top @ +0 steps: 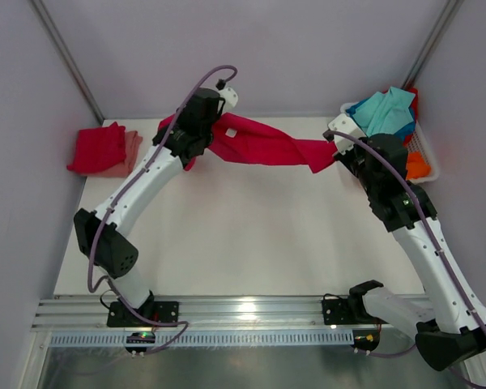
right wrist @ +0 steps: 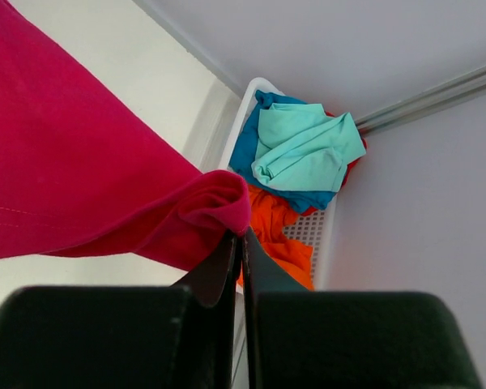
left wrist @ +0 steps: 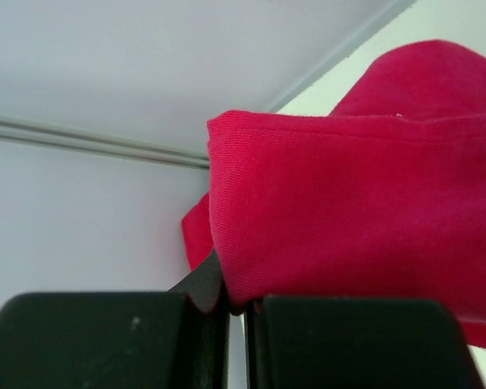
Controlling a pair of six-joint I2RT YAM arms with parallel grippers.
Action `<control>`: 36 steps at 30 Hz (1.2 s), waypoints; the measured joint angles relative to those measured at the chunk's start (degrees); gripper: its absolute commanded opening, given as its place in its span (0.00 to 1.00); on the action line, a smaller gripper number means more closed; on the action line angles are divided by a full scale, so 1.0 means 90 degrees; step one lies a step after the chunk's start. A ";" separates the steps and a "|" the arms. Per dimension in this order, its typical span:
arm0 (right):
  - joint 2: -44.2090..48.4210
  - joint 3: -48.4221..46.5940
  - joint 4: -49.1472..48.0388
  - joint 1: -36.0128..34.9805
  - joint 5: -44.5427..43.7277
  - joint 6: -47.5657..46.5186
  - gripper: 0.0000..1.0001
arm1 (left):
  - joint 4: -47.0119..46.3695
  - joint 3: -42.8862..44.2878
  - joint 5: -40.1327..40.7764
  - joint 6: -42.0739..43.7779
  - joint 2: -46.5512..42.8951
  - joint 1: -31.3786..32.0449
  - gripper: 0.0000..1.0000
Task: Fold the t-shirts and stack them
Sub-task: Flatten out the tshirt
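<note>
A crimson-red t-shirt (top: 263, 146) hangs stretched above the table's far side between both arms. My left gripper (top: 196, 139) is shut on its left end; in the left wrist view the cloth (left wrist: 348, 211) bulges out of the closed jaws of that gripper (left wrist: 236, 306). My right gripper (top: 337, 154) is shut on the right end, where a bunched red corner (right wrist: 202, 215) sits pinched at the fingertips of that gripper (right wrist: 241, 243). Folded t-shirts (top: 104, 151), crimson on salmon pink, lie stacked at the far left. Teal (top: 382, 109), blue and orange t-shirts fill the basket.
A white plastic basket (top: 428, 154) stands at the far right corner, against the wall, just behind my right arm. It shows in the right wrist view as a white basket (right wrist: 236, 121) with a perforated side. Grey walls close in on three sides.
</note>
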State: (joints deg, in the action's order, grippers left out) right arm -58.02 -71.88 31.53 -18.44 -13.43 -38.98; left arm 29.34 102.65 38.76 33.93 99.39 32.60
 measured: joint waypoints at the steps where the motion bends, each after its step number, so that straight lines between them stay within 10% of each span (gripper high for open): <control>1: 0.0051 0.0107 -0.0087 0.0000 -0.0012 -0.0044 0.03 | 0.0063 -0.0029 0.0049 0.0029 -0.0109 0.0000 0.00; 12: 0.0253 0.0517 -0.0503 0.0000 -0.0168 -0.0284 0.03 | 0.3424 -0.1039 -0.1683 -0.0770 -0.0085 0.0423 0.04; 14: 0.0104 0.0517 -0.0508 0.0000 -0.0214 -0.0284 0.03 | 0.4036 -0.1083 -0.2351 -0.0899 0.0355 0.0500 0.32; 15: 0.0032 0.0517 -0.0510 0.0000 -0.0231 -0.0284 0.03 | 0.4265 -0.1083 -0.2645 -0.0959 0.0566 0.0510 0.62; 18: -0.0204 0.0517 -0.0515 0.0000 -0.0260 -0.0284 0.03 | 0.4709 -0.1088 -0.3395 -0.1127 0.1054 0.0500 0.90; 36: -0.0444 0.0367 -0.0850 0.0000 -0.0478 -0.0306 0.03 | 0.4172 0.0721 -0.4459 -0.1783 0.2212 -0.0175 0.99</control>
State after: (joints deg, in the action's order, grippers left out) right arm -62.02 -68.58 23.88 -18.44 -17.74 -41.74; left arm 66.89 109.14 -1.37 17.89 119.31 31.03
